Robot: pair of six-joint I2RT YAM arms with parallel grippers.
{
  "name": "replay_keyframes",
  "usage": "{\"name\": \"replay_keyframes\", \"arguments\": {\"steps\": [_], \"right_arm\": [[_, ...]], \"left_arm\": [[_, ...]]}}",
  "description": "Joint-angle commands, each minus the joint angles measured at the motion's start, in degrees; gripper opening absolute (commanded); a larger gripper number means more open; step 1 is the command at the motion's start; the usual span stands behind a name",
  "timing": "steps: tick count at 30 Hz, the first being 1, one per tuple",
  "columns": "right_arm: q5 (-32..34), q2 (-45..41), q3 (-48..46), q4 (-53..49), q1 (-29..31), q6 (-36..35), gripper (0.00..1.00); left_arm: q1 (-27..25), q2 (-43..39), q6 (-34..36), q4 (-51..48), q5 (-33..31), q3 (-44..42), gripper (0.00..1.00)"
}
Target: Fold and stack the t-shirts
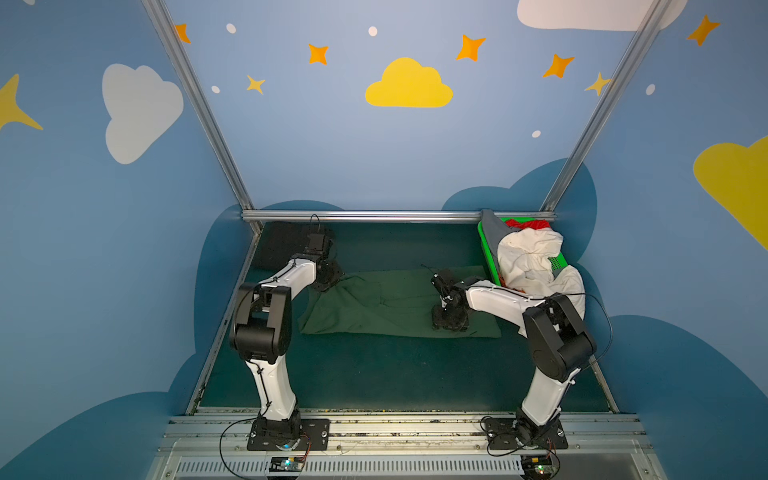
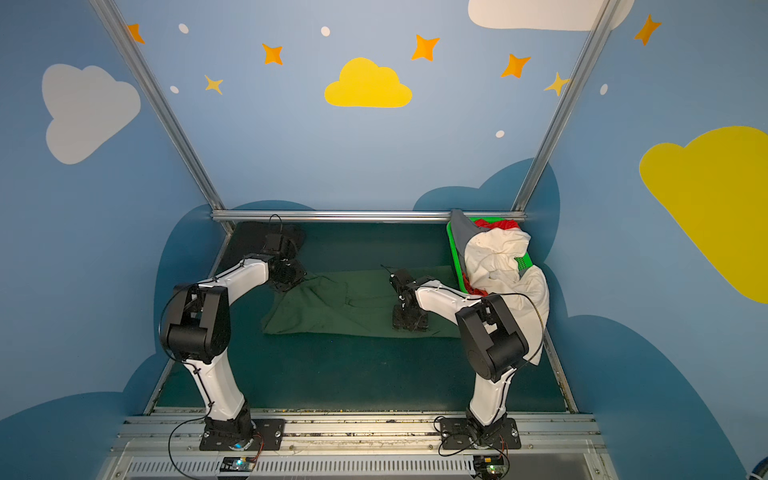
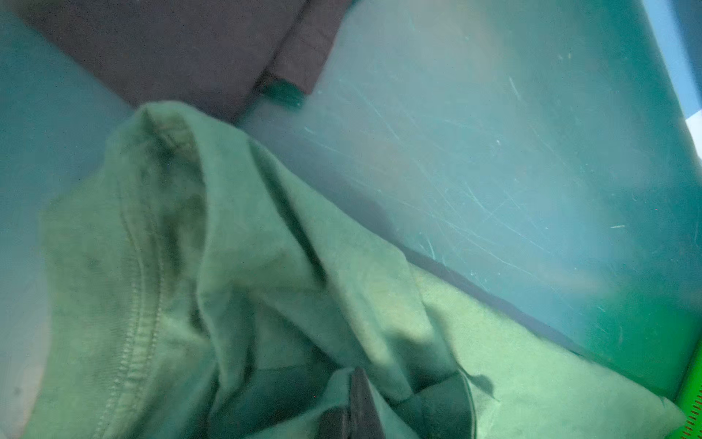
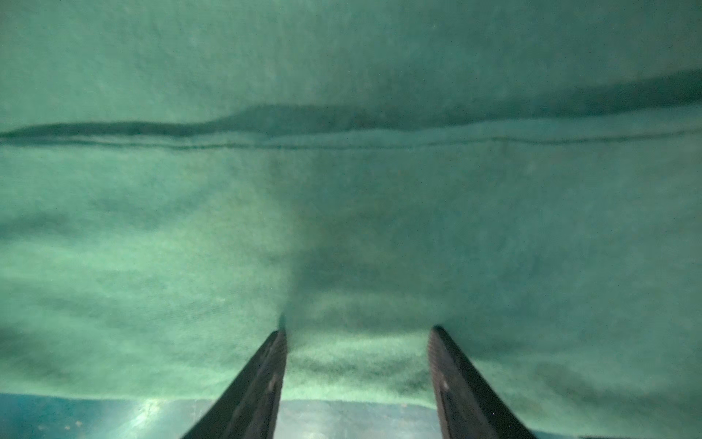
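Observation:
A dark green t-shirt lies spread across the middle of the table, wrinkled on its left half. My left gripper is at its far-left corner, shut on a bunched fold of the green cloth; its fingers show pressed together. My right gripper stands open, tips down on the shirt near its front edge. A folded black t-shirt lies at the far left. Cream-white, red and grey t-shirts are heaped at the far right.
The bright green mesh basket holds the heaped shirts at the far right, and the white one spills over its front behind my right arm. A metal rail bounds the back of the dark table.

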Motion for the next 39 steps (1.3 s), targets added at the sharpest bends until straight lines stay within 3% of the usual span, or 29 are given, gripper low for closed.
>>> {"name": "replay_keyframes", "arguments": {"steps": [1,3,4,7,9,11,15,23,33,36,39], "right_arm": [[0.1,2.7,0.1,-1.6,-0.2,0.1,0.63],[-0.2,2.8,0.4,-1.9,-0.2,0.0,0.66],[-0.2,2.9,0.6,-2.0,-0.1,0.0,0.67],[-0.1,2.7,0.7,-2.5,-0.2,-0.1,0.69],[-0.1,2.4,0.7,-2.5,-0.2,-0.1,0.7],[-0.5,2.3,0.9,-2.7,-0.2,-0.1,0.7],[-1.2,1.4,1.2,-2.7,-0.2,-0.2,0.72],[-2.3,1.4,2.6,-3.1,-0.2,-0.4,0.76],[-1.6,0.9,1.9,-3.4,-0.3,-0.4,0.75],[-1.3,0.7,1.6,-3.4,-0.4,-0.5,0.75],[-1.0,0.8,1.4,-3.5,-0.7,-0.8,0.75]], "left_arm": [[1.2,0.5,1.3,-2.7,-1.6,0.6,0.04],[1.6,0.4,1.2,-3.7,-2.5,0.5,0.04],[1.9,-0.1,0.9,-3.9,-3.3,0.1,0.09],[2.9,-3.4,-0.4,-2.3,-6.4,-4.0,0.41],[4.1,-6.9,-1.2,-0.1,-8.4,-7.6,0.49],[4.7,-10.5,-1.2,0.7,-10.6,-10.4,0.64],[5.0,-18.0,-0.3,1.1,-13.4,-16.8,0.68],[4.7,-24.8,-3.1,4.4,-2.6,-30.2,0.61],[4.7,-23.6,-3.9,4.3,-4.2,-34.6,0.52],[4.8,-22.4,-3.2,3.7,-6.0,-33.8,0.41],[5.0,-20.4,-1.9,3.2,-7.5,-32.2,0.21]]}}
